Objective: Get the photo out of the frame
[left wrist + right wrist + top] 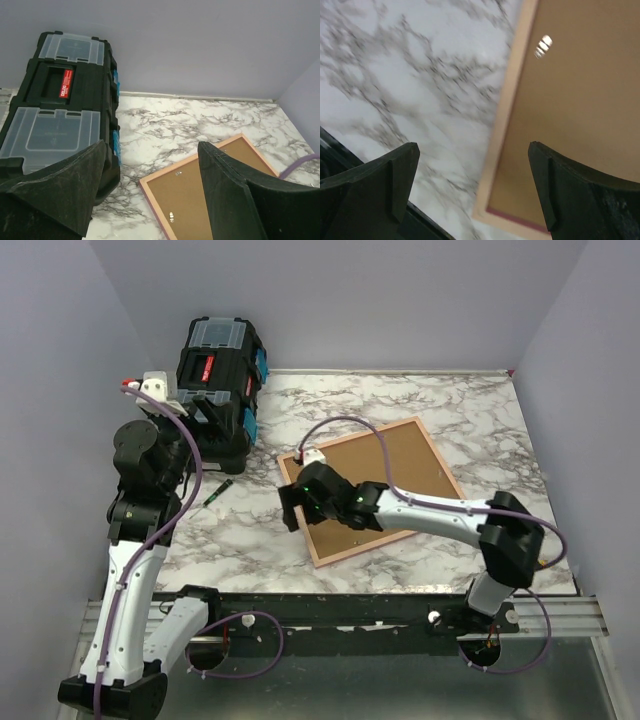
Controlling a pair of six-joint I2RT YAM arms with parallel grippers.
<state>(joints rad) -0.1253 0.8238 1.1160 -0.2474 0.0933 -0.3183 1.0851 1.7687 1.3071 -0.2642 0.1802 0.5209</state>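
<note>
Cork-brown back of frame (375,480) faces up, flat on marble counter (450,405), centre of top view. Photo not visible; probably under backing.

Right pincer (472,180): jaws wide, empty, hovering over frame's 8 o'clock corner, pink edge between fingers.

Left pincer (151,150): jaws well apart, empty, raised at 9 o'clock, near toolbox (215,365) at 11 o'clock.

Step in hand: approach to frame back; nothing opened yet.

Next move: lower onto edge or retaining tabs, free backing. Left could steady frame.

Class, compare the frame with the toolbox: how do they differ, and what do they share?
The frame lies flat and thin, brown back up; the toolbox is bulky and black with clear lid panels. The frame sits askew mid-table; the toolbox stands at the far left corner. Both are rectangular and rest on the marble table.
</note>
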